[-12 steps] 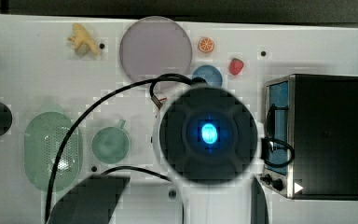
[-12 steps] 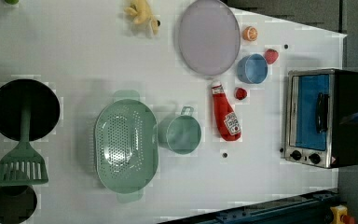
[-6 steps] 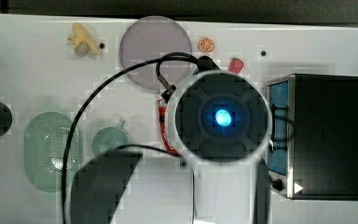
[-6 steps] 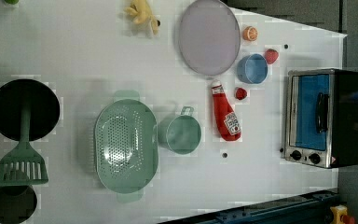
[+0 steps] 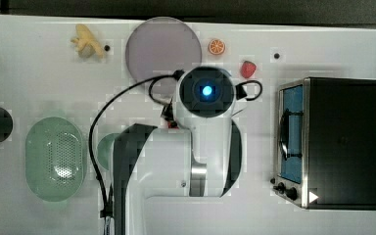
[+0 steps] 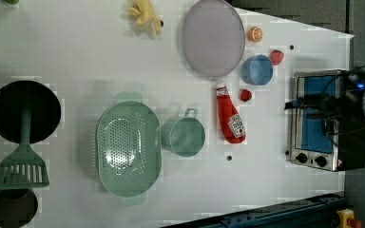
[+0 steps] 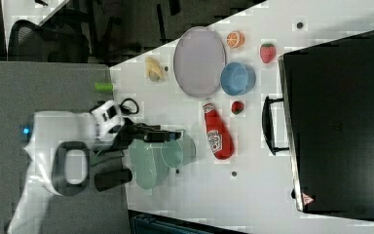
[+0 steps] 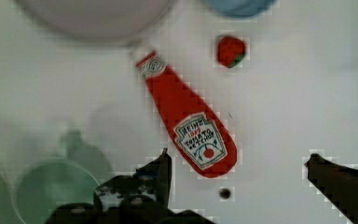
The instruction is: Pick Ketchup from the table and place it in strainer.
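The Ketchup (image 6: 229, 116) is a small red bottle with a white cap, lying on its side on the white table between the green cup and a small strawberry; it also shows in the right view (image 7: 217, 130). In the wrist view the Ketchup (image 8: 186, 116) lies just ahead of my gripper (image 8: 237, 156), which hangs above the table, open, with one dark finger on each side of the bottle's base and nothing held. The strainer (image 6: 128, 148), a pale green oval basket with a perforated bottom, stands empty at the left view's left of the cup. From the top view the strainer (image 5: 54, 159) is plain, while my arm hides most of the bottle.
A green cup (image 6: 184, 137) stands between strainer and bottle. Near the bottle's cap are a blue bowl (image 6: 256, 70), a purple plate (image 6: 213, 37) and strawberries (image 6: 245, 95). A toaster oven (image 6: 321, 118) stands at the left view's right. A black pan (image 6: 24, 111) and green spatula (image 6: 21, 166) lie beyond the strainer.
In the top view my wrist has moved toward the purple plate and looks smaller, so it has come lower. In the left view my arm has come in over the toaster oven. The objects have not moved.
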